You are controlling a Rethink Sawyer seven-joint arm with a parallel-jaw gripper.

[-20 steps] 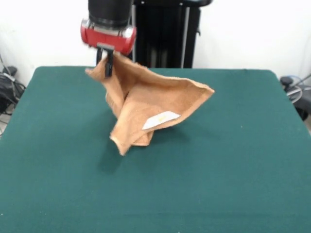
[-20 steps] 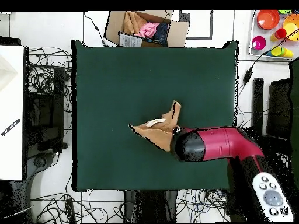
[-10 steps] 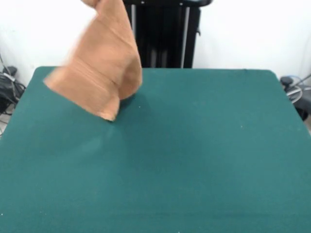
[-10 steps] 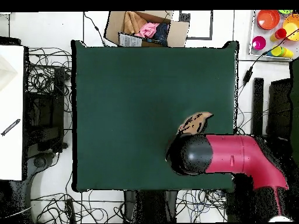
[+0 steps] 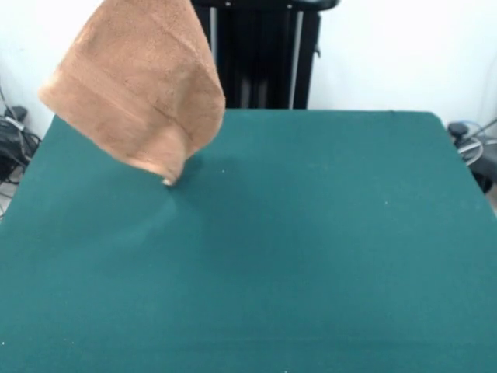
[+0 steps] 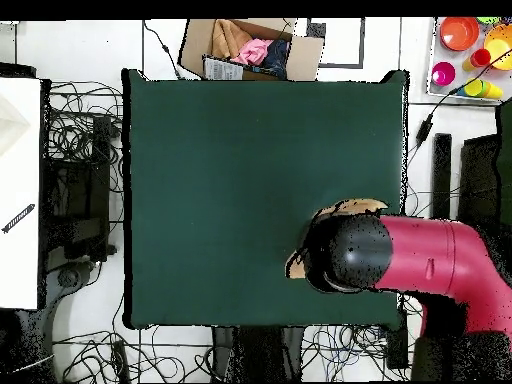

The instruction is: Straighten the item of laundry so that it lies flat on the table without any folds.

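Hanging in the front view, the orange-tan terry towel fills the upper left, its top running out of the picture. Its lowest corner is close to the dark green felt desk; whether it touches cannot be told. A woven border band crosses the cloth near its lower edge. Behind the desk stand a black pedestal column and a white wall, with cables at both sides. No readable writing shows.

Seen from overhead, the red and black arm reaches in from the right over the desk's lower right part, and slivers of towel peek out round its black end. The pincer is hidden beneath the arm, so its state cannot be told. Beyond the desk's top edge sits a cardboard box of clothes; coloured cups stand top right; tangled cables cover the floor.
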